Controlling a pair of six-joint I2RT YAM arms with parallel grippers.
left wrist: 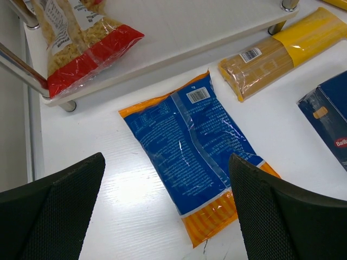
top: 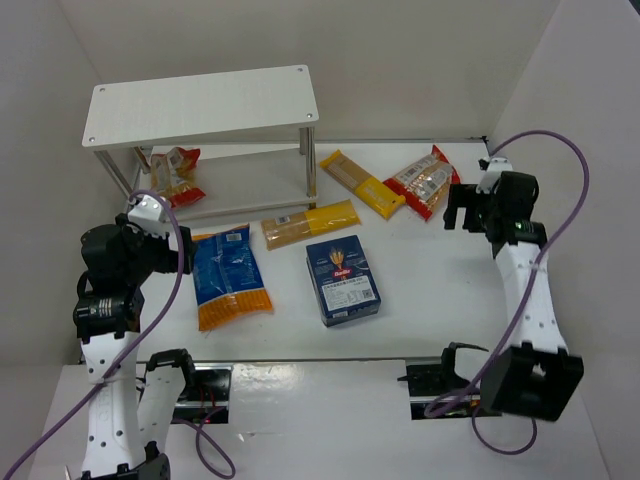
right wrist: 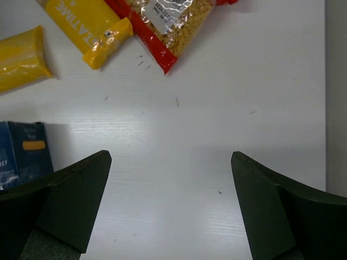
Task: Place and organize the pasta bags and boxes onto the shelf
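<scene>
Shelf (top: pixel 205 105) of two white boards on thin silver legs stands at the far left of the white counter (top: pixel 430 260). Its top board is bare. On its lower board lies one clear, red-edged bag of short pasta (top: pixel 172 175), near the left end.

A blue-and-orange bag (top: pixel 230 275) lies flat on the counter in front of the shelf. Just to its right is the dark blue pasta carton (top: pixel 343 280), also flat, with the red oval logo facing up. One yellow spaghetti bag (top: pixel 310 224) lies between the carton and the shelf's right legs. A second yellow spaghetti bag (top: pixel 365 183) lies farther right, slanted. Beside it, toward the right wall, is a clear red-edged bag.

The left claw (left wrist: pixel 167 160) hangs over the blue-and-orange bag, fingers spread wide and holding nothing. The right claw (right wrist: pixel 171 157) is over bare counter near the red-edged bag, its fingers likewise apart and empty.
</scene>
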